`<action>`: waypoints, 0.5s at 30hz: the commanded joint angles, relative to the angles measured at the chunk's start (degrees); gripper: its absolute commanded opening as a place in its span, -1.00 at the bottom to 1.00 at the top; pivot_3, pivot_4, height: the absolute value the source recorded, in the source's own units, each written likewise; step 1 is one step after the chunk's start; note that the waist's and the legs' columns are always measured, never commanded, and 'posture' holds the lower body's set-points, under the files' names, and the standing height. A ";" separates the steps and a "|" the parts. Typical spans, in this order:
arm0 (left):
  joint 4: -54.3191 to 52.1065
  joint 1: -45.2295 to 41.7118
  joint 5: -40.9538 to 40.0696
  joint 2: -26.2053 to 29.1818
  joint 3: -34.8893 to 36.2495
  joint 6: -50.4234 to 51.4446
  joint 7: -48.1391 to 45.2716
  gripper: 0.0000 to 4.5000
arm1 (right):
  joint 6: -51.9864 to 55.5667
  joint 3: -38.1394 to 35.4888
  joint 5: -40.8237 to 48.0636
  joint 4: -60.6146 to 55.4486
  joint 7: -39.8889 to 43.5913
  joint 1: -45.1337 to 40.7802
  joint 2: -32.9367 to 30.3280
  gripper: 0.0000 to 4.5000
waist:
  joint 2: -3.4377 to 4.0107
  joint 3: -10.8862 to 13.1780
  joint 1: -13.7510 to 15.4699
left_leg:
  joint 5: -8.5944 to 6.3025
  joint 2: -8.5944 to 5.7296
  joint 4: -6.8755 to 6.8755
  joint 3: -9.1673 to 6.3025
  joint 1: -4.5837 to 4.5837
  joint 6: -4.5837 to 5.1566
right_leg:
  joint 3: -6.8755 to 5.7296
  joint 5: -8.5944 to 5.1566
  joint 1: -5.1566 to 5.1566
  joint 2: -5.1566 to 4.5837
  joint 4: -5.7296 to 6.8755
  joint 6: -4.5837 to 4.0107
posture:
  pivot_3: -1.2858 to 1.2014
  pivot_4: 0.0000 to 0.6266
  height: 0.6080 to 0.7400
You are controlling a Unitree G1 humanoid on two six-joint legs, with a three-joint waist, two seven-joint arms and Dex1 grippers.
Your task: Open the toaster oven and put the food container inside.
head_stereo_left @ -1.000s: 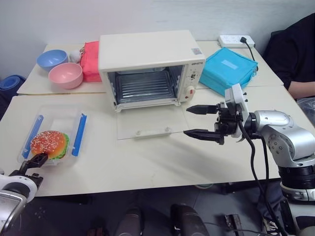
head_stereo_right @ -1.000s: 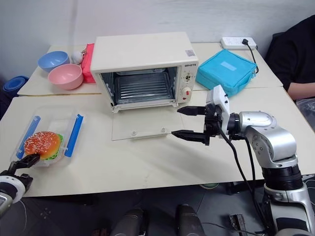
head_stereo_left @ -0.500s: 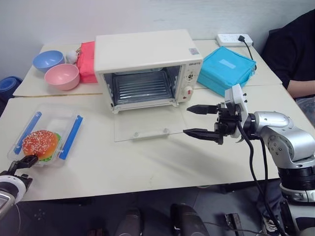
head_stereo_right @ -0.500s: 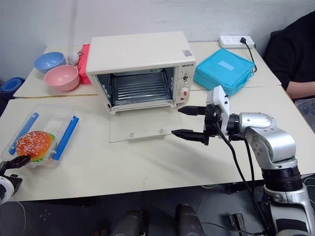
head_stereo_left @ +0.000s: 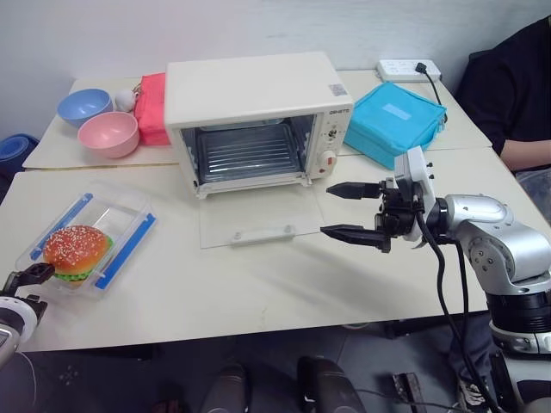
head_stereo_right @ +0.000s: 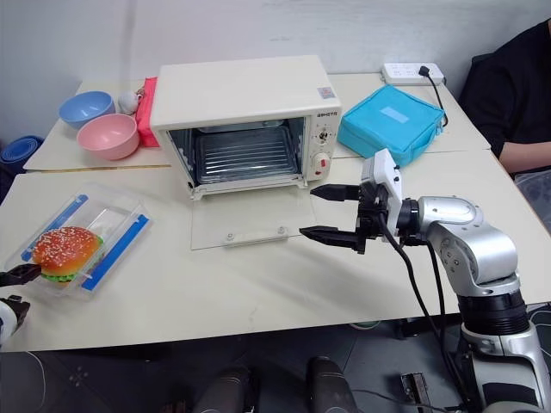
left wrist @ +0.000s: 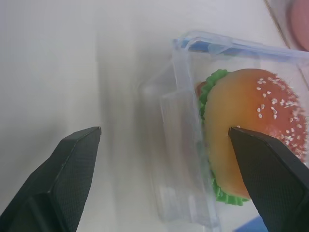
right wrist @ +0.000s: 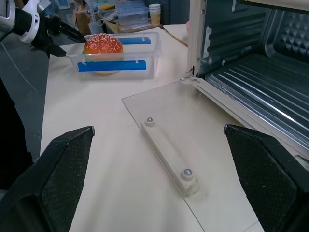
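Note:
The cream toaster oven (head_stereo_left: 258, 90) stands mid-table, its glass door (head_stereo_left: 258, 217) lying open flat in front of it and the rack bare inside. Near the left front edge sits the clear food container (head_stereo_left: 86, 245) with two blue clips and a sesame burger inside. My left gripper (head_stereo_left: 21, 280) is open at the container's near left corner. In the left wrist view the container's wall lies between the left gripper's (left wrist: 162, 130) spread fingers. My right gripper (head_stereo_left: 329, 211) hovers open just right of the door, empty, and in its wrist view the right gripper (right wrist: 158, 129) faces the door's handle (right wrist: 166, 154).
A pink bowl (head_stereo_left: 108, 133), a blue bowl (head_stereo_left: 83, 105) and a red pouch (head_stereo_left: 152, 103) sit left of the oven. A turquoise bag (head_stereo_left: 400, 120) and a power strip (head_stereo_left: 409, 69) lie to its right. A person in black (head_stereo_left: 516, 86) sits at the far right.
The head camera shifted a little early on. Since then the container has turned, its far end swinging right, and my left gripper has slid left. The right arm held still.

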 commanded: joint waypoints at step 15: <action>6.97 -5.26 -1.32 4.01 -1.89 2.11 8.51 1.00 | -1.44 -1.99 0.93 -2.58 -1.98 1.77 0.76 1.00 | 0.05 0.03 0.16 | -0.01 0.08 -0.02 -0.05 0.00 -0.07 | -0.22 0.00 0.01 -0.02 -0.01 -0.01 | 0.03 -0.52 1.00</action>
